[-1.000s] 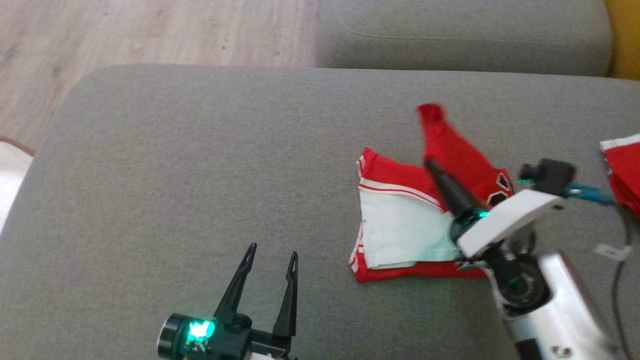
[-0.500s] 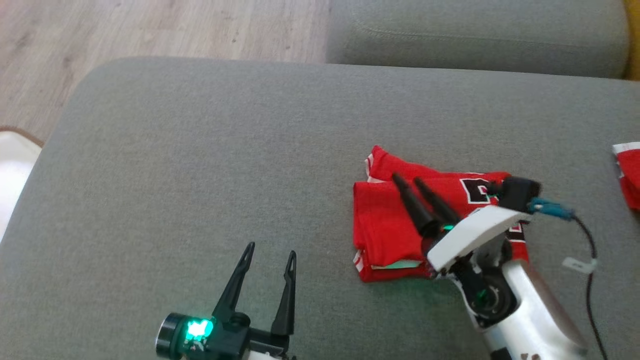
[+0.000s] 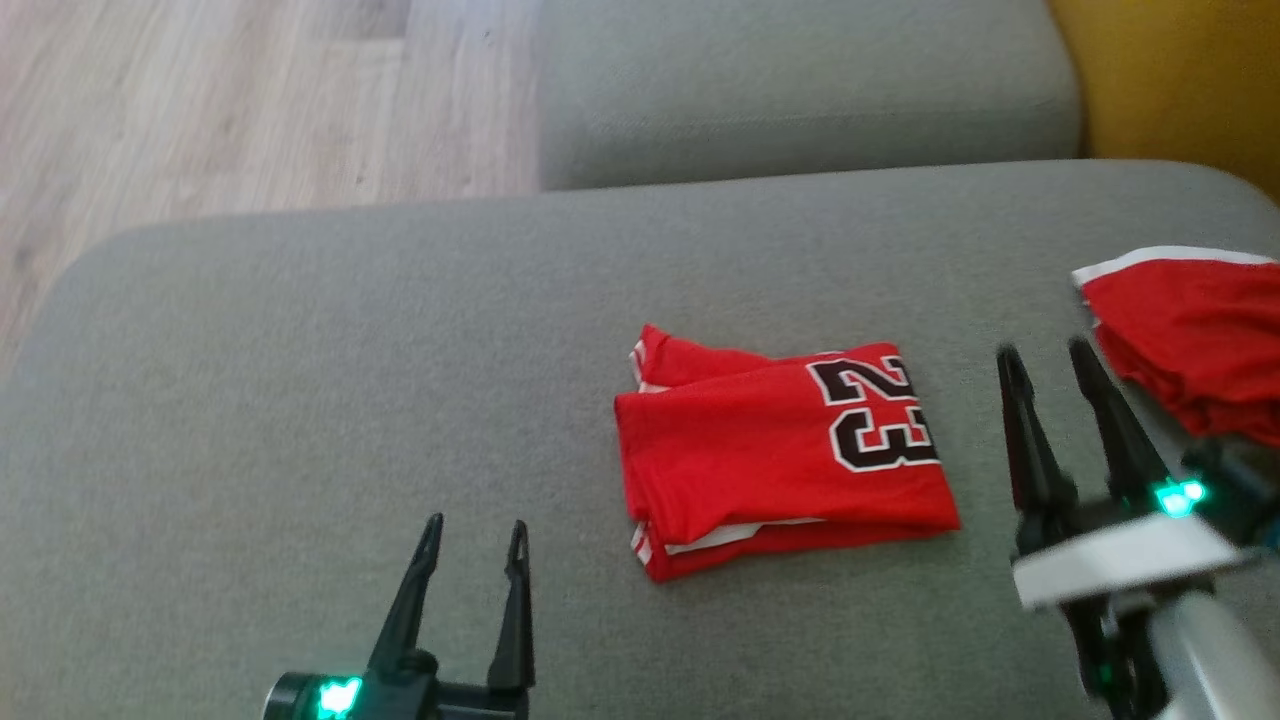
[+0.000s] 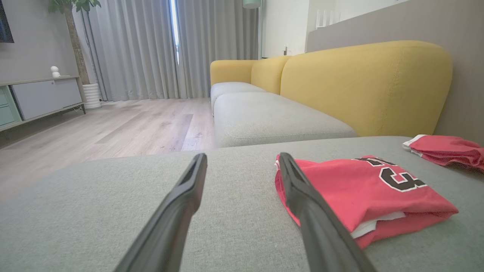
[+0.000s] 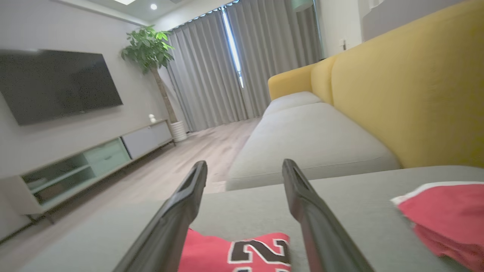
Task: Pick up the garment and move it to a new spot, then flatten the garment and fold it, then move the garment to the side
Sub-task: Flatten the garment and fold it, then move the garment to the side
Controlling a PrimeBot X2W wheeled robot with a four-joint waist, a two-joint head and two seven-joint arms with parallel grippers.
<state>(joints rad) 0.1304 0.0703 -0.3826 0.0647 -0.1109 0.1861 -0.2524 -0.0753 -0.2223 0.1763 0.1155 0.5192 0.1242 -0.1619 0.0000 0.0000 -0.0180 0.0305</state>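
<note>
Garment: the garment (image 3: 780, 450), a red jersey with a black "23", lies folded into a compact rectangle just right of centre in the head view. It rests flat on the grey cushion (image 3: 300, 350).
Layers: white trim (image 3: 745, 528) peeks out between the layers along the bottom edge, so several plies are stacked here.
Left gripper: the left gripper (image 3: 475, 524) sits at the lower left of the head view, fingers spread and empty. It is near the garment's left edge but apart from it.
Right gripper: the right gripper (image 3: 1043, 350) sits at the lower right, jaws apart and holding nothing, just beside the garment's right edge.
Neighbour: a second red garment (image 3: 1190, 330) lies at the right edge of the frame. The blur there makes it hard to say whether the right fingertips clear it.
Handling: likely light, soft and limp, with no stiffness of its own. The plies probably slide on one another.
Where to hold: pinch through the whole stack at the two short edges, one gripper on each, and dig a finger under the lowest ply.
Risk: taking only the top layer would probably peel the fold open.
Stage: the fold looks done, and the move to the side remains.
</note>
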